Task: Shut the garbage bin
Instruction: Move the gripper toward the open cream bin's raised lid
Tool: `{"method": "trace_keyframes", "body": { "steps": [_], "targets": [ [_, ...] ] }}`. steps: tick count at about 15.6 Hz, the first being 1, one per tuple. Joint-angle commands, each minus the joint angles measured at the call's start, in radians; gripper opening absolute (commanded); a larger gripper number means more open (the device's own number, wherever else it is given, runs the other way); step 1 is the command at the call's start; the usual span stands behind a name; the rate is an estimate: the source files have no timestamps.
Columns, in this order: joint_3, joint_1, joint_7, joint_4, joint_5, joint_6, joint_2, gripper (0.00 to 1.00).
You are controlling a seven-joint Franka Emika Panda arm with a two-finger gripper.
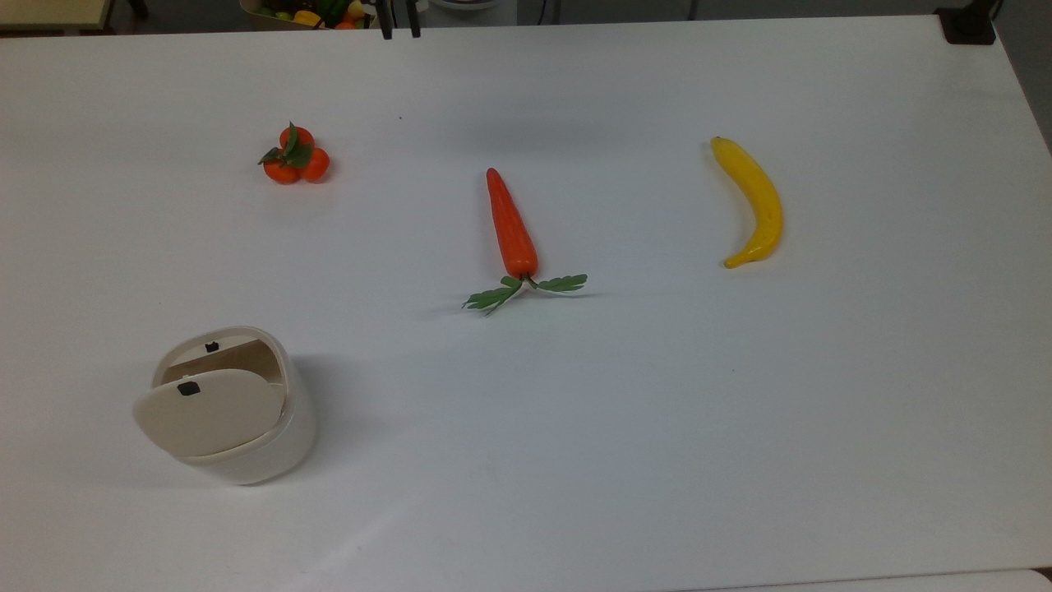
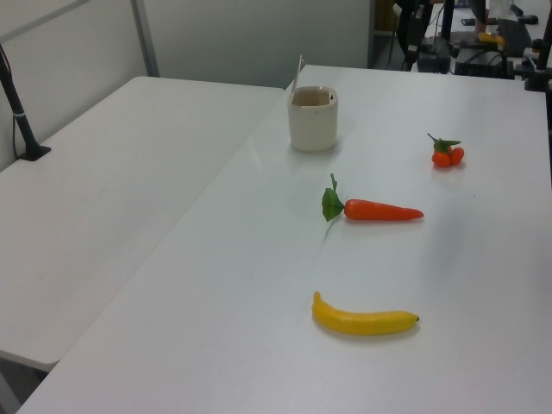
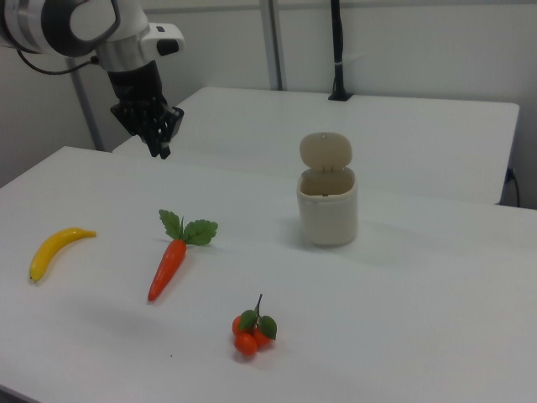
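The garbage bin [image 3: 327, 208] is being shown standing well off to the claw's [image 3: 159, 138] right in the right view, its lid [image 3: 325, 151] upright and open. The claw is being held high above the table [image 3: 436, 302], fingers slightly apart on nothing. A carrot [image 3: 170, 262], banana [image 3: 55, 249] and tangerine cluster [image 3: 252, 332] are lying below, none blocking the way.

Bright even overhead light; soft faint shadows; mild glare; sharp.
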Motion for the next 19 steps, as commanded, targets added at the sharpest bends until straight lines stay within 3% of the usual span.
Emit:
{"method": "trace_keyframes", "body": {
  "steps": [1, 10, 19],
  "targets": [
    [-0.006, 0.000, -0.024, -0.017, 0.021, 0.028, -0.006, 0.00],
    [-0.006, -0.001, -0.023, -0.016, 0.031, 0.064, 0.003, 0.00],
    [-0.007, -0.021, -0.011, -0.009, 0.026, 0.430, 0.097, 0.00]
  ]
}}
